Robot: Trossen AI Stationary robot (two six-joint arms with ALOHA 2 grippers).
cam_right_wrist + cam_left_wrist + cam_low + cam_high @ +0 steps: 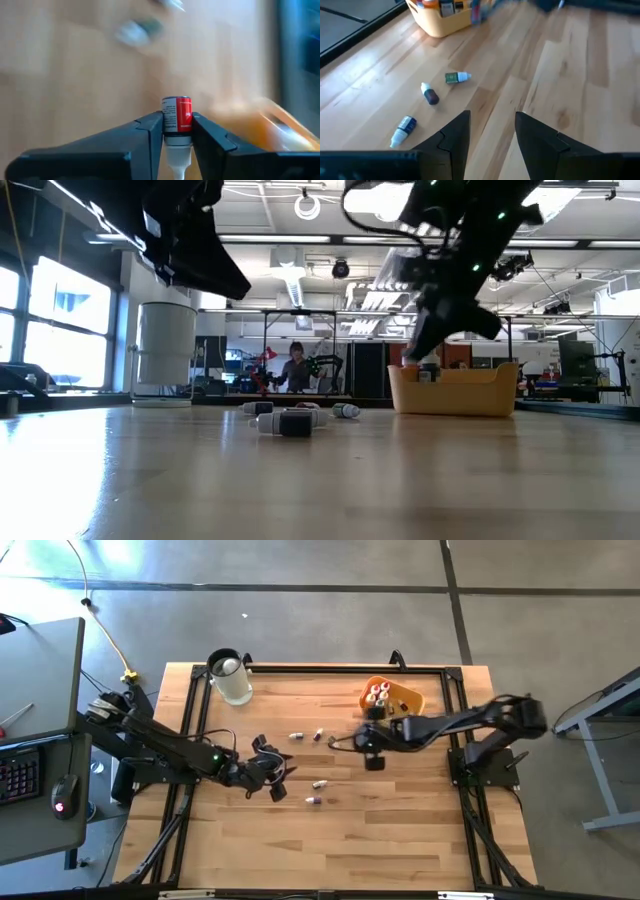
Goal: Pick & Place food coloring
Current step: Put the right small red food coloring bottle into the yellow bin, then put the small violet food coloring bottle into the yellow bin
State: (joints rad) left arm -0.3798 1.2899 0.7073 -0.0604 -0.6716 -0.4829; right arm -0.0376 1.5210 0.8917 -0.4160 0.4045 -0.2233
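Right tool (177, 131): closed on a small red-labelled food coloring bottle (177, 114), pinched between both fingers, its white tip pointing back toward the wrist.
Held bottle's axis: runs along the line of the fingers, label end sticking out past the fingertips.
Key relation: the orange tray (405, 696) lies near the right tool (371, 745), on its far side toward the counter's back edge; the bottle is being carried away from it, toward the loose bottles on the counter.
Nearer arm: the right, by a wide margin; the tray still holds several bottles.
Right arm pose: stretched from its base at the counter's right edge toward the middle, tool raised off the wood.
Left tool (491, 131): fingers parted, nothing between them, hovering left of centre.
Loose bottles (318, 784): a few lie on their sides on the counter (400, 830) between the two arms, well apart from the tray.
Clear jar (232, 679): at the back left corner, uninvolved.
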